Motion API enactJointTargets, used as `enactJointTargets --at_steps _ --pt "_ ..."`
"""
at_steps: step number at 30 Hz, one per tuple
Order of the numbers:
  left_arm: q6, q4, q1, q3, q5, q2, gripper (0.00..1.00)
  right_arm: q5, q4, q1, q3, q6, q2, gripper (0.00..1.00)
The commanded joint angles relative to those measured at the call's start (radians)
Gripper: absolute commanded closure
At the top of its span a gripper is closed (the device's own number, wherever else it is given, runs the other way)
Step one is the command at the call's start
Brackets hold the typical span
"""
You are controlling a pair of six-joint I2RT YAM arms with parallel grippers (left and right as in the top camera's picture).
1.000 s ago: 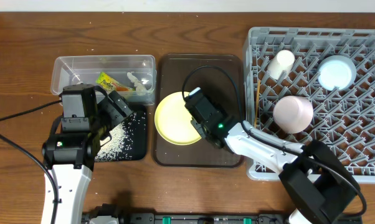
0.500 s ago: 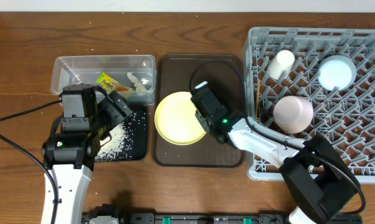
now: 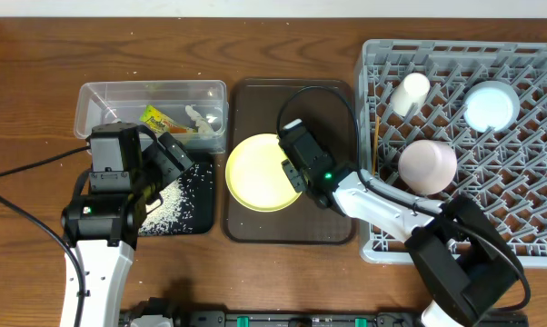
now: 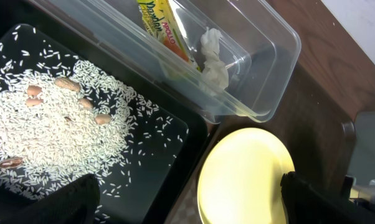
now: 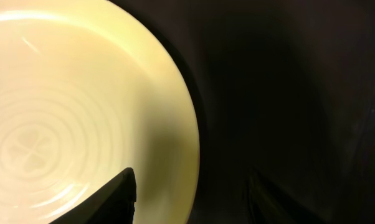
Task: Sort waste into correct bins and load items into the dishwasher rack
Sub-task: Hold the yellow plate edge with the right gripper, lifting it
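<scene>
Yellow-green wrapper (image 4: 166,28) in clear tub (image 4: 259,78) reads "Pandan", "Apollo".

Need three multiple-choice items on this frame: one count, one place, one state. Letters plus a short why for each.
1. How many cups and bowls are in the large square grey plastic rack?
A) one B) two C) three

2. Where is the round yellow plate?
A) on the dark brown rectangular serving tray B) in the rack C) on top of a bowl

3. How do the jaws of the right gripper stand?
A) shut, nothing between B) apart, with the plate's rim between them C) shut on a cup

Key:
1 C: a small white cup, a light blue bowl and a pink bowl sit in it.
2 A: the overhead view shows tray all round the plate.
3 B: the right wrist view shows one finger over the plate, the other over the tray.
</scene>
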Motion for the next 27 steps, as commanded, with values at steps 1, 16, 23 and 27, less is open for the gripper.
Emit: enactJointTargets --at_steps 1,16,23,27 --pt "-0.001 0.000 0.004 0.014 -0.009 0.003 0.05 -0.005 0.003 -0.005 -0.006 0.015 0.009 0.47" --pt "-0.001 0.000 0.004 0.014 -0.009 0.003 0.05 -0.005 0.005 -0.005 -0.010 0.016 0.013 0.50" --pt "-0.001 0.000 0.004 0.014 -0.009 0.003 0.05 -0.005 0.004 -0.005 -0.012 0.033 0.013 0.53" --pt "-0.001 0.000 0.004 0.014 -0.009 0.003 0.05 -0.005 0.004 -0.005 -0.013 0.039 0.013 0.53"
